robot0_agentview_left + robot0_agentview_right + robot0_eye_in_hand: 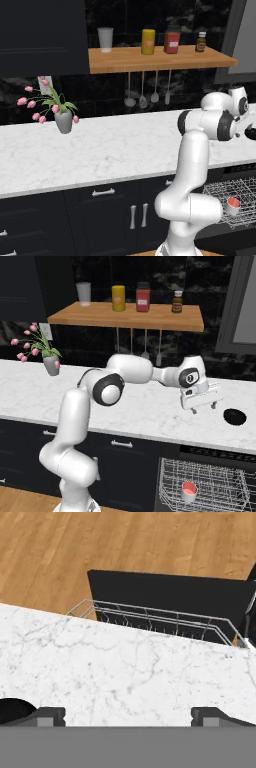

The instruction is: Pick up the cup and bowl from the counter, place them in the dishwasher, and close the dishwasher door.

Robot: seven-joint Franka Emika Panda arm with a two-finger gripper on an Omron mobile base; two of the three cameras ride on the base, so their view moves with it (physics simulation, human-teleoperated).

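Gripper (203,407) hung open, empty, over counter (150,406) beside black bowl (234,416); should've centred over the rim, then dropped straight

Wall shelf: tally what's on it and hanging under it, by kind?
Pale cup: 1
Canisters, yellow and red: 2
Small brown bottle: 1
Utensils hanging underneath: 4
Total: 8
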